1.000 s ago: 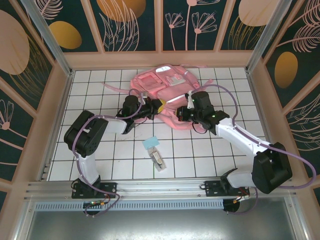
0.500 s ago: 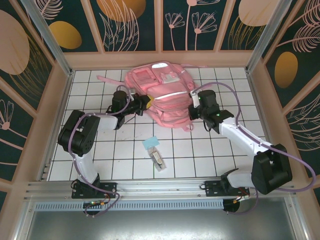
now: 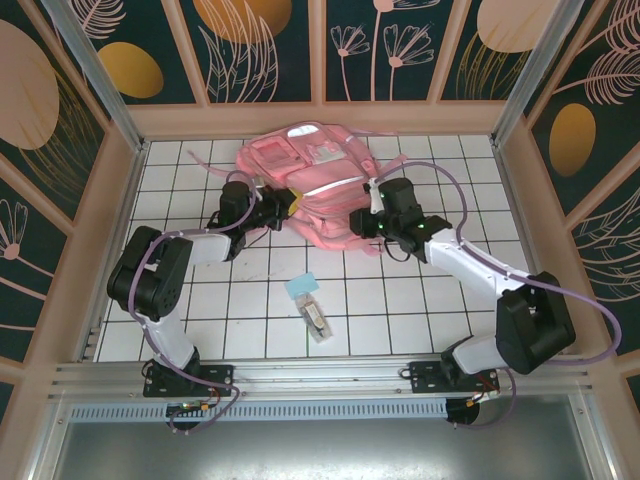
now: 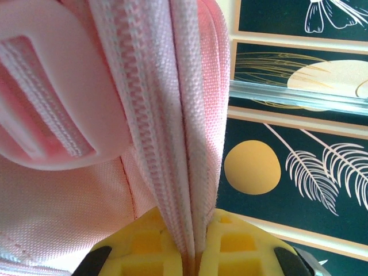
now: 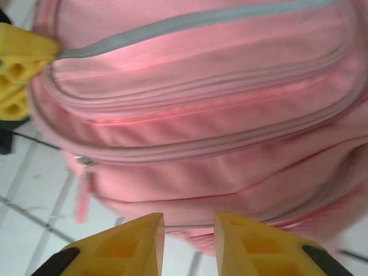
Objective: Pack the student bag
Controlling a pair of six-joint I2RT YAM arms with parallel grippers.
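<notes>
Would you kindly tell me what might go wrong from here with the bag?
The left pincer clamps only a thin zipper fold of the student bag, so the fabric may slip out under a pull. The right pincer is open at the bag's edge and may close on nothing.

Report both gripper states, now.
Left gripper: closed on the student bag's zipper seam.
Right gripper: open, jaws apart, holding nothing.

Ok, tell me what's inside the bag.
Nothing inside shows. The bag lies on the table, its zips look closed in the right wrist view, and the left claw pinches a zipped seam; pink fabric covers any contents.
</notes>
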